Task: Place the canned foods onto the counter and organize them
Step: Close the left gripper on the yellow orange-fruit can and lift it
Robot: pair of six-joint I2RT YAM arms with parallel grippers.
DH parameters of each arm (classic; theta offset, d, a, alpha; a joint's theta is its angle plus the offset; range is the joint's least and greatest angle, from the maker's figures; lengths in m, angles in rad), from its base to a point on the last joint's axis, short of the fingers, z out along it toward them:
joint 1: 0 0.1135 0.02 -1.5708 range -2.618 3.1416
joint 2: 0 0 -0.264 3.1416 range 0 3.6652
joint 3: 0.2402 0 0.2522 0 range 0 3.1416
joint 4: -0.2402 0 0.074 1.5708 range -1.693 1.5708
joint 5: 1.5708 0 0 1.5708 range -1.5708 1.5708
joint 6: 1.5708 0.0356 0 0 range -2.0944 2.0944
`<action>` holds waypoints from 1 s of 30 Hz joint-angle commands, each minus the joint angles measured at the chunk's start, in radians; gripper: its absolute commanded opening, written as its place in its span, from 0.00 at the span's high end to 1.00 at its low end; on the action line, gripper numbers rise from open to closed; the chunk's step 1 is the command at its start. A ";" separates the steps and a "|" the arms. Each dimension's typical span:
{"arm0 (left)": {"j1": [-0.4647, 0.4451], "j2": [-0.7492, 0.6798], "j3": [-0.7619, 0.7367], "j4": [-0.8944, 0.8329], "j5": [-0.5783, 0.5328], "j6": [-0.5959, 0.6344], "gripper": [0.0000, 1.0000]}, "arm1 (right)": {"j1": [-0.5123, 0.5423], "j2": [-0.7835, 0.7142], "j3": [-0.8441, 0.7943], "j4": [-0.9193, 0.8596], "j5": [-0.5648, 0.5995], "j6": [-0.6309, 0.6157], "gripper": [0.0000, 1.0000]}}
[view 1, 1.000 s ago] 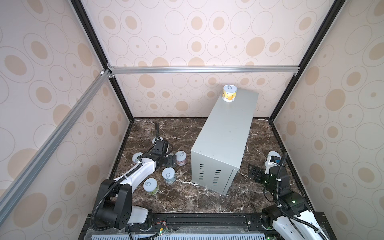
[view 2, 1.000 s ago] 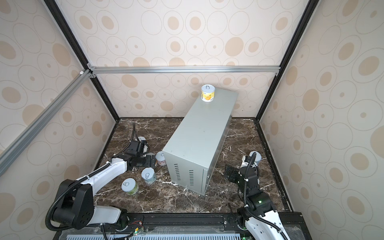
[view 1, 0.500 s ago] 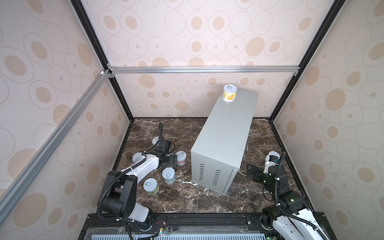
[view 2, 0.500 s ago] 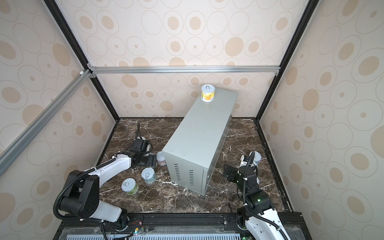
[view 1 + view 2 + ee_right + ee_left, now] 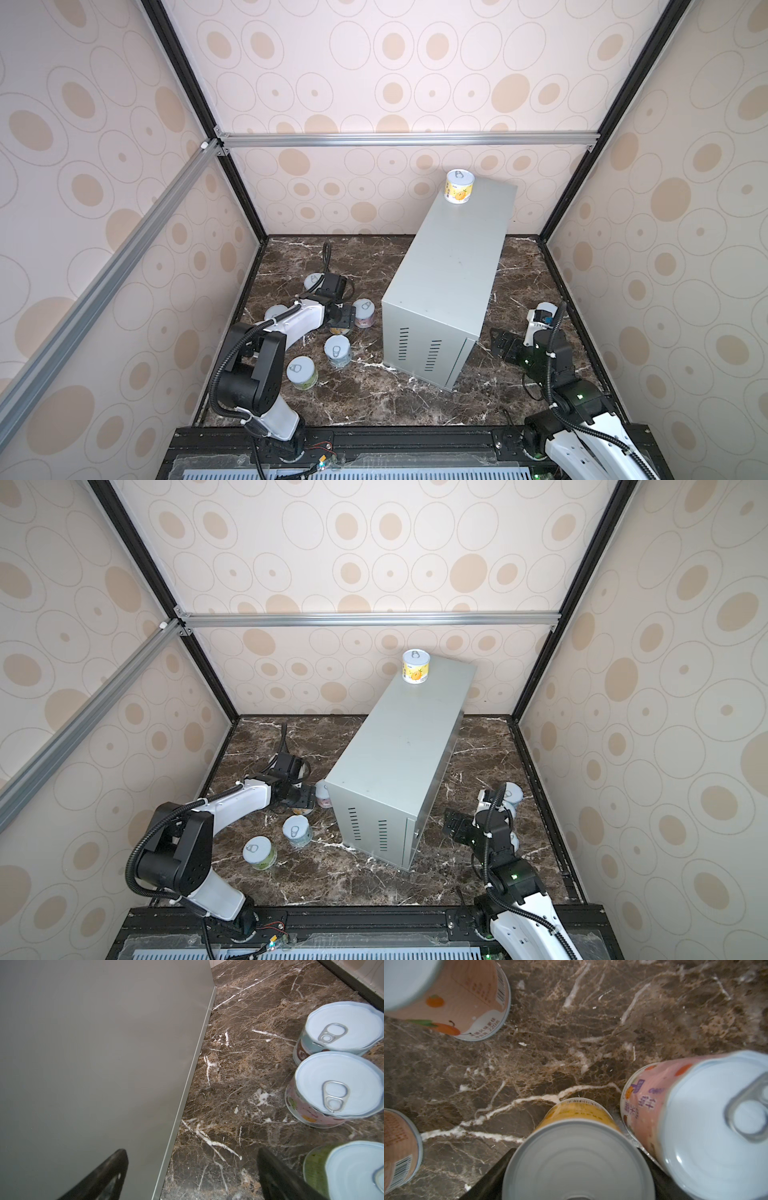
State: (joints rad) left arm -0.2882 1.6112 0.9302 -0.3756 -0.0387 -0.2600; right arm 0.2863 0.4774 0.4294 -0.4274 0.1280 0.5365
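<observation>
One yellow-orange can (image 5: 459, 186) (image 5: 415, 667) stands on the far end of the counter (image 5: 453, 270) (image 5: 399, 746). My left gripper (image 5: 343, 322) (image 5: 301, 802) (image 5: 576, 1153) is low over the marble, left of the counter. It is open, with one black finger (image 5: 492, 1178) on each side of a second yellow-orange can (image 5: 577, 1159). That can's lid hides whether the fingers touch it. A pink can (image 5: 364, 312) (image 5: 695, 1126) stands right beside it. My right gripper (image 5: 500, 343) (image 5: 457, 823) (image 5: 192, 1153) is open and empty beside the counter's wall (image 5: 93, 1053).
On the left stand a pale blue can (image 5: 338, 350), a green can (image 5: 301, 372) and two salmon cans (image 5: 456, 995) (image 5: 396, 1147). By the right arm stand three cans (image 5: 342, 1030) (image 5: 336, 1086) (image 5: 353, 1167). Patterned walls close in the marble floor (image 5: 374, 399).
My left wrist has shifted a little toward the counter and its jaws have narrowed round the yellow-orange can. The right arm has barely moved.
</observation>
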 commanded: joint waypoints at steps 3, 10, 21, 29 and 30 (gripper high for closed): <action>-0.005 0.014 0.022 0.001 -0.015 0.021 0.18 | 0.000 0.000 -0.011 0.019 -0.009 0.012 0.01; -0.005 0.010 0.023 0.003 -0.006 0.016 0.33 | 0.001 0.001 -0.013 0.020 -0.016 0.014 0.01; -0.006 -0.134 0.016 -0.002 -0.003 -0.008 0.43 | 0.000 -0.005 0.002 -0.002 -0.007 0.000 0.01; -0.006 -0.298 0.012 -0.017 0.017 -0.035 0.43 | -0.001 -0.023 0.048 -0.049 0.003 -0.014 0.01; -0.006 -0.317 0.009 -0.018 0.021 -0.038 0.43 | -0.001 -0.027 0.052 -0.052 -0.006 -0.006 0.01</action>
State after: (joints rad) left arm -0.2882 1.3548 0.9260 -0.3939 -0.0242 -0.2760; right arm 0.2863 0.4660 0.4446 -0.4538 0.1162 0.5274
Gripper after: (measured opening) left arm 0.762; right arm 0.988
